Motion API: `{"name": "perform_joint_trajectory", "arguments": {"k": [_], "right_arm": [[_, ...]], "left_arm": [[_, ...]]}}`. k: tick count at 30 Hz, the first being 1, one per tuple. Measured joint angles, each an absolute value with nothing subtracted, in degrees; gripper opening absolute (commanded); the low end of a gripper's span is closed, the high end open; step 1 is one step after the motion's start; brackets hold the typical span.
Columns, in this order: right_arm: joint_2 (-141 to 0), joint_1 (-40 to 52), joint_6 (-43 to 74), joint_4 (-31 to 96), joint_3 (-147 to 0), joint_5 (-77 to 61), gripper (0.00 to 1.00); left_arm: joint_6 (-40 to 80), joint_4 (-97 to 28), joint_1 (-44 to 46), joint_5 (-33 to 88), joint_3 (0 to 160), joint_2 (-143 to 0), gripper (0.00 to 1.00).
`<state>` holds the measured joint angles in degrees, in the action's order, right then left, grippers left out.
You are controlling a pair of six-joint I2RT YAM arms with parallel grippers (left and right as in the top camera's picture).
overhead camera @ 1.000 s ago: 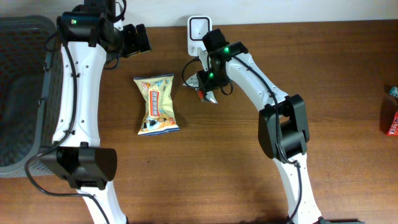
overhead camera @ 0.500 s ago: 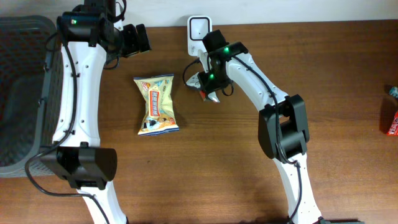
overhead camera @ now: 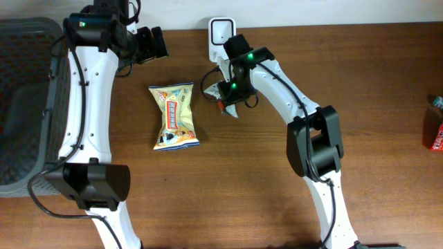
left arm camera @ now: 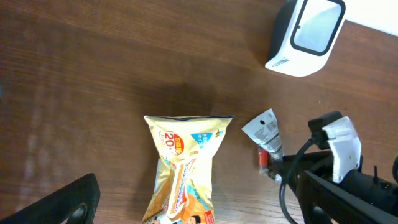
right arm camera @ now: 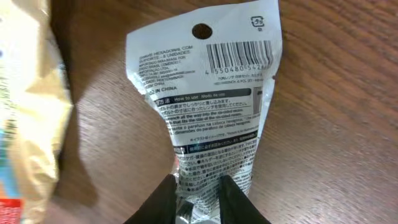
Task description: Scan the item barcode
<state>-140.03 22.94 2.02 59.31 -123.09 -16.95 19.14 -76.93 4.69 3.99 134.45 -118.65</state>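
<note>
The white packet (barcode up) is pinched by the right gripper. The left gripper is spread wide, empty.

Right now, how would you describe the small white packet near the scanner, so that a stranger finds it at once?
Find the white scanner standing at the far edge of the brown table. Just in front of it, the right gripper pinches a small packet. Unlike the bigger yellow snack bag beside it, it is white with black print and a barcode.
</note>
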Motion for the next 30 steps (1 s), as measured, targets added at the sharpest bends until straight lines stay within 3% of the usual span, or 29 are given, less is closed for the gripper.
{"name": "perform_joint_trajectory", "arguments": {"k": [12,20,24,28,30], "right_arm": [[-140.03,10.79,10.24,63.09,-121.60,-19.20,0.27],[-139.81,10.22,9.72,60.23,-116.64,-17.17,0.35],[-139.76,10.26,8.75,60.34,-116.60,-16.75,0.34],[-139.76,9.80,8.54,60.69,-116.53,-18.79,0.21],[-139.76,8.54,8.19,60.90,-116.05,-23.73,0.20]], "left_arm": [[19.14,-76.95,4.69,3.99,134.45,-118.65,0.99],[19.14,-76.95,4.69,3.99,134.45,-118.65,0.99],[19.14,-76.93,4.69,3.99,134.45,-118.65,0.99],[19.14,-76.95,4.69,3.99,134.45,-118.65,0.99],[19.14,-76.95,4.69,3.99,134.45,-118.65,0.99]]}}
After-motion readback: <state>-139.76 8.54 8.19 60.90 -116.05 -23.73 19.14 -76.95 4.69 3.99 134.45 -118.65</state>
